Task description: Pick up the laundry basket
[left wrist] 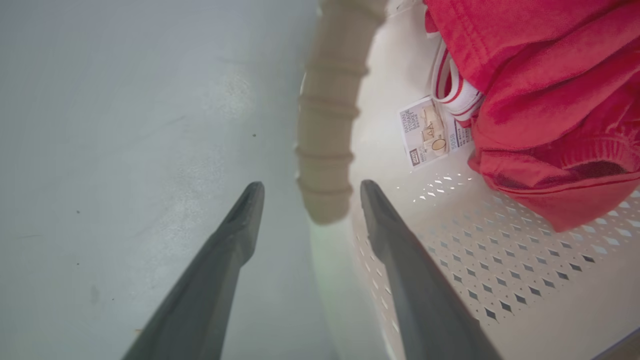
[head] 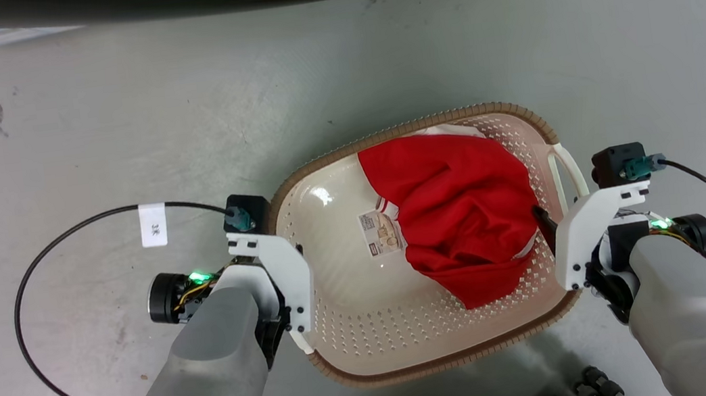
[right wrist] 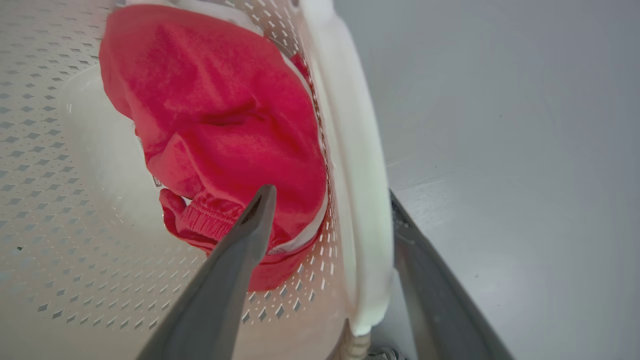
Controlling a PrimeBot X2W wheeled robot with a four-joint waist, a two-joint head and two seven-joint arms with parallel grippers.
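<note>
Fingers (left wrist: 225, 260) of my L gripper (left wrist: 311, 186) spread open astride the basket (head: 371, 332) rim (left wrist: 325, 125), one inside, one outside; R gripper (right wrist: 330, 195) open too, straddling basket's white handle (right wrist: 355, 175); basket sits on floor (head: 111, 121) btwn both, red cloth (head: 457, 211) inside.

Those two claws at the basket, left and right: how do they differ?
The left gripper straddles the laundry basket's brown rim; the right gripper straddles its white handle. The right gripper's inner finger lies close by the red garment; the left gripper's inner finger stands over bare perforated wall. Shared: both are open, one finger inside the basket and one outside.
</note>
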